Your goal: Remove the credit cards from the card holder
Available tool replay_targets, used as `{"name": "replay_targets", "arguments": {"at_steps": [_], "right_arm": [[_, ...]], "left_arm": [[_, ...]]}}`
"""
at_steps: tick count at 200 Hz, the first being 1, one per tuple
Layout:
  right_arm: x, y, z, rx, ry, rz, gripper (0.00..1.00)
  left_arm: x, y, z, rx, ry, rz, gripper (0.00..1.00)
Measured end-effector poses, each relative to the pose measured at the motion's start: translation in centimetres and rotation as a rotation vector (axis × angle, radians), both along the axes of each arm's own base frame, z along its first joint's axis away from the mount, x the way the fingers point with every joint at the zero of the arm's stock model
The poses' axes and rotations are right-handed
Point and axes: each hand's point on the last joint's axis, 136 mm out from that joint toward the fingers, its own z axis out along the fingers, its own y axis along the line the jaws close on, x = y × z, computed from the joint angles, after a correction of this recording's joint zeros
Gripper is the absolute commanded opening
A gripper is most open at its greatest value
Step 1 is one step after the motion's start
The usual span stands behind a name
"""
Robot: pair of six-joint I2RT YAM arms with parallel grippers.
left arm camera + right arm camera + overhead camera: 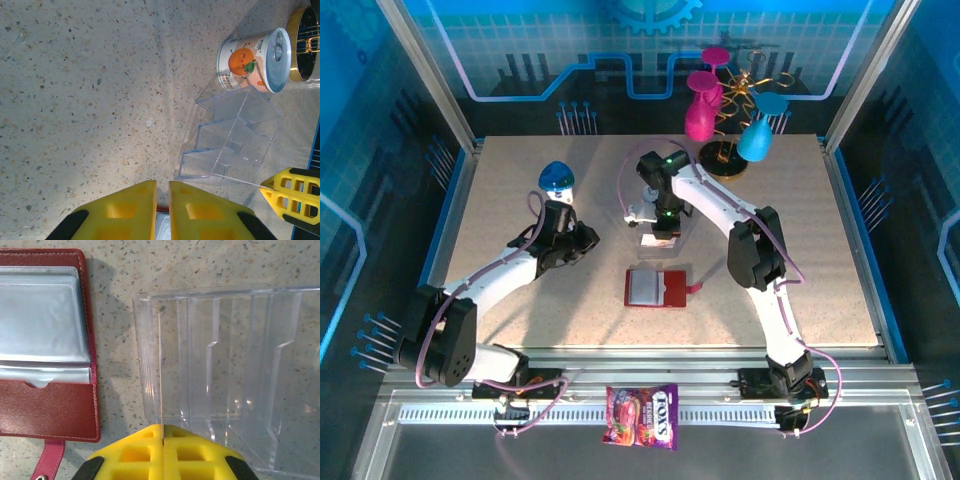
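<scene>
The red card holder (pixel 657 287) lies open on the table, its grey see-through pockets (pixel 40 320) facing up and its snap tab (pixel 50 462) at the right side. My right gripper (pixel 163 432) is shut on one credit card (pixel 161 365), seen edge-on as a thin pale line standing in the first slot of the clear ridged box (pixel 230 355). That gripper (pixel 660 232) hangs over the box just beyond the holder. My left gripper (pixel 161 187) hovers left of the holder with its yellow fingers almost touching and nothing between them. A red edge of the holder (pixel 162 207) shows below them.
A tin can with an orange face (pixel 252 60) stands upright beyond the clear box (pixel 230 140). Pink and blue glasses on a gold stand (pixel 730 110) are at the back. A blue dome (pixel 556 176) sits back left. A candy packet (pixel 642 415) rests on the front rail.
</scene>
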Motion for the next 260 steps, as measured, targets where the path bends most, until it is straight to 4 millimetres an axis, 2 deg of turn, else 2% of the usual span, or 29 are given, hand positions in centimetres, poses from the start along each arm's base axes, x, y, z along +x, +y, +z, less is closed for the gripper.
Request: {"name": "replay_targets", "arguments": {"at_steps": [66, 104, 126, 168, 224, 260], "right_arm": [[-1.2, -0.1, -0.9, -0.019, 0.084, -0.022, 0.00], [-1.1, 0.2, -2.3, -0.021, 0.116, -0.031, 0.21], [-1.1, 0.2, -2.4, -0.024, 0.117, -0.034, 0.25], [-0.1, 0.6, -2.0, -0.009, 0.067, -0.045, 0.26], [1.7, 0.6, 0.6, 0.025, -0.079, -0.065, 0.25], [2.6, 0.6, 0.1, 0.025, -0.122, -0.070, 0.25]], "left_arm": [[0.1, 0.2, 0.0, -0.003, 0.001, 0.003, 0.15], [0.2, 0.1, 0.1, -0.007, -0.005, 0.002, 0.16], [0.2, 0.1, 0.2, -0.008, -0.007, 0.003, 0.16], [0.3, 0.0, 0.4, -0.018, -0.014, -0.002, 0.16], [0.3, -0.2, 0.4, -0.028, -0.013, -0.011, 0.16], [0.3, -0.2, 0.5, -0.029, -0.015, -0.012, 0.16]]}}
